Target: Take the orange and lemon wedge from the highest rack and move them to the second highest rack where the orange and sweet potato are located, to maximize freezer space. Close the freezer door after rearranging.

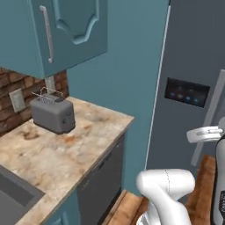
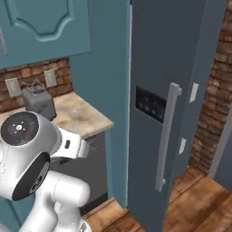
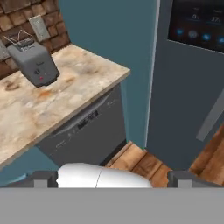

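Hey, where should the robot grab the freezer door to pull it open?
Grip the freezer door by its long grey bar handle, mid-height, coming straight from the front. The upright bar stands off the panel, so the open gripper should probably close sideways across it.

Teal cupboards [image 1: 66, 30], brick wall [image 2: 226, 90], wooden floor [image 2: 199, 204]

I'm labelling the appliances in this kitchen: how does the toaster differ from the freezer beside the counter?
The toaster is a small, boxy light-grey unit sitting on the counter; the freezer is a tall, dark slate cabinet standing on the wooden floor. The freezer has a long bar handle and a lit display panel; the toaster has neither. Both are grey, and the freezer door is shut.
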